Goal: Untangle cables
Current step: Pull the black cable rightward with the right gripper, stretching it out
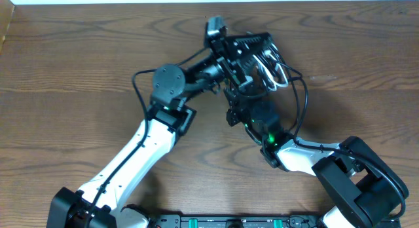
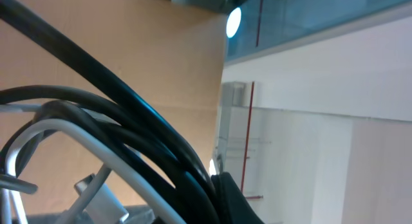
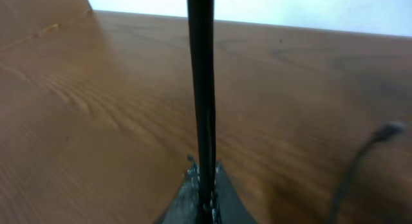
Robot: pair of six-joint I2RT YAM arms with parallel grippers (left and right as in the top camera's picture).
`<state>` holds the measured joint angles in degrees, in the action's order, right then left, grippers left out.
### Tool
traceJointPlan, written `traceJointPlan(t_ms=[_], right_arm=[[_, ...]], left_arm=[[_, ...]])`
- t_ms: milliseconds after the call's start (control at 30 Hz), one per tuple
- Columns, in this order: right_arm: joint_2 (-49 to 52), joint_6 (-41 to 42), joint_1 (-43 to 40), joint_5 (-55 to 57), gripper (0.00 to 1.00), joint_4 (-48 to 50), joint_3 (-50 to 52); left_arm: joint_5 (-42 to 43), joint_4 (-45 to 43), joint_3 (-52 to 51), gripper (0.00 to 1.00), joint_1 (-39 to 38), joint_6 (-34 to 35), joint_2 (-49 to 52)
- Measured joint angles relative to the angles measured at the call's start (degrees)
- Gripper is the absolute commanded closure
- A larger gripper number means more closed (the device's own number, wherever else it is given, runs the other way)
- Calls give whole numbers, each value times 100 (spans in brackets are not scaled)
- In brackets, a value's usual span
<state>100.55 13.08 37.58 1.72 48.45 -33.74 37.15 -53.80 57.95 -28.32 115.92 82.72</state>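
A: State of left gripper (image 1: 256,56)?
B: Clamped shut on the cables (image 2: 151,143), bundled over the table's (image 1: 78,57) far middle. White cable (image 1: 280,76) looped out beside it.
A: And right gripper (image 3: 205,188)?
B: Jaws pinched closed on the black cable (image 3: 201,89), which ran straight and taut from the tips. Sat close below the left one.

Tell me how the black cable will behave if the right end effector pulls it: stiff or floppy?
Probably floppy: the black cable runs straight only because the right end effector pinches it taut. In the bundle that the left end effector seems to hold, it curves among white cable loops, so it may snag. It looks thin and light.
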Motion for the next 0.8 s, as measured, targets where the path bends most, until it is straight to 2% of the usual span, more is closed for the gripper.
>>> traceJointPlan(t_ms=[133, 233, 367, 467, 633, 800], right_arm=[[7, 0, 0, 11, 99, -807, -13], [11, 0, 0, 162, 99, -1370, -26], [2, -11, -7, 273, 99, -1464, -31], [-101, -35, -26, 328, 99, -1668, -90], [-721, -37, -315, 352, 99, -2785, -247], [-1530, -164, -1073, 323, 99, -4177, -297]], left_arm=[[-98, -199, 0, 93, 745, 2, 0], [-151, -511, 0, 92, 1600, 0, 0], [-85, -540, 0, 92, 2780, 0, 0], [295, -391, -9, 92, 3484, -2, 0], [1412, -299, -28, 92, 4260, -114, 0], [2306, 299, -33, 92, 4472, -544, 0]])
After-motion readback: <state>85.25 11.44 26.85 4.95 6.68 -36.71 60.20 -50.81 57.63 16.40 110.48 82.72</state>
